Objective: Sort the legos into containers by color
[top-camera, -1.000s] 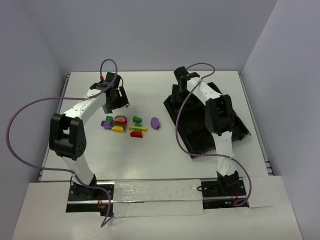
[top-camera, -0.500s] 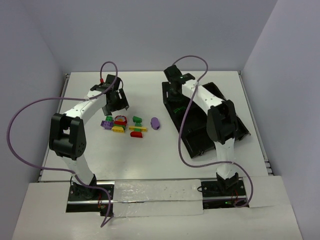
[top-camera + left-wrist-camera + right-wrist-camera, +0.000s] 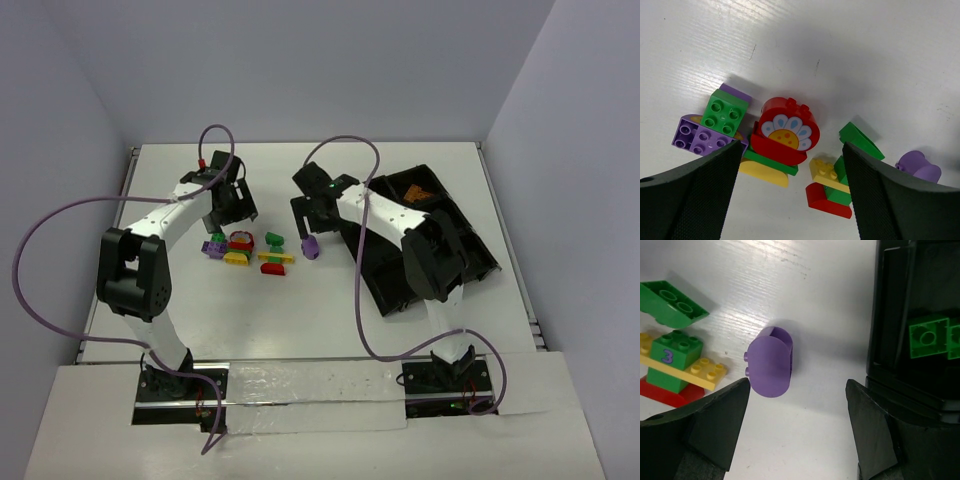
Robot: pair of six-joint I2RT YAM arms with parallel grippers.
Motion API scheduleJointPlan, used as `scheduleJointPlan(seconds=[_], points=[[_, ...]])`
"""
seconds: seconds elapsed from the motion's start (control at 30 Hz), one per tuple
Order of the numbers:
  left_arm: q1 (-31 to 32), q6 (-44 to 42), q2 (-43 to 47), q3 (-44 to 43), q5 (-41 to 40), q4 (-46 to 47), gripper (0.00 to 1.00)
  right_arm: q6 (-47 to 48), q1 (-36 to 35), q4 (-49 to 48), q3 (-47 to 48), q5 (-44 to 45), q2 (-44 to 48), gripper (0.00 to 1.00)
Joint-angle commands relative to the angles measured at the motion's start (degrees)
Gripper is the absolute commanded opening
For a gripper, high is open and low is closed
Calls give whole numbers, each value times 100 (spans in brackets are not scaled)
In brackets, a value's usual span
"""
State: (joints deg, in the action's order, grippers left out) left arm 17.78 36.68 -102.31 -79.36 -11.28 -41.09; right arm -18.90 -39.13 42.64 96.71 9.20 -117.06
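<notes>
Sitting on the right side of the white table (image 3: 300, 310), the black tray (image 3: 485, 262) holds two green bricks (image 3: 929, 339) in one compartment. The right gripper (image 3: 796, 427) hangs just left of the tray, its fingers spread wide and holding nothing. The left gripper (image 3: 792, 192), farther left of the tray, is spread and empty too, over the pile of bricks (image 3: 245, 250).

The likely trouble is on the tray side. The right gripper's tray-side finger stands nearly over the tray wall, so a straight descent could catch the rim and shove the tray. The purple brick (image 3: 771, 361) is rounded and could squirt out of a squeeze.

That brick lies on the table just left of the tray. It is ahead of the fingertips, nearer the finger away from the tray. The red flower brick (image 3: 786, 131) sits midway between the left fingers, with other colours touching it.
</notes>
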Motion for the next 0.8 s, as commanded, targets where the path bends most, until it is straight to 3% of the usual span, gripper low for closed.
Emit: scheduleJointPlan(seconds=[0.0, 0.63, 0.7, 0.77], points=[[-38, 119, 395, 60, -129, 119, 93, -289, -7, -184, 137, -100, -288, 85], [-38, 111, 549, 133, -421, 33, 93, -444, -167, -590, -100, -443, -546, 80], [-38, 119, 588, 157, -428, 48, 93, -430, -183, -581, -92, -420, -546, 75], [-30, 136, 614, 182, -420, 48, 93, -422, -191, -581, -83, -394, -521, 64]])
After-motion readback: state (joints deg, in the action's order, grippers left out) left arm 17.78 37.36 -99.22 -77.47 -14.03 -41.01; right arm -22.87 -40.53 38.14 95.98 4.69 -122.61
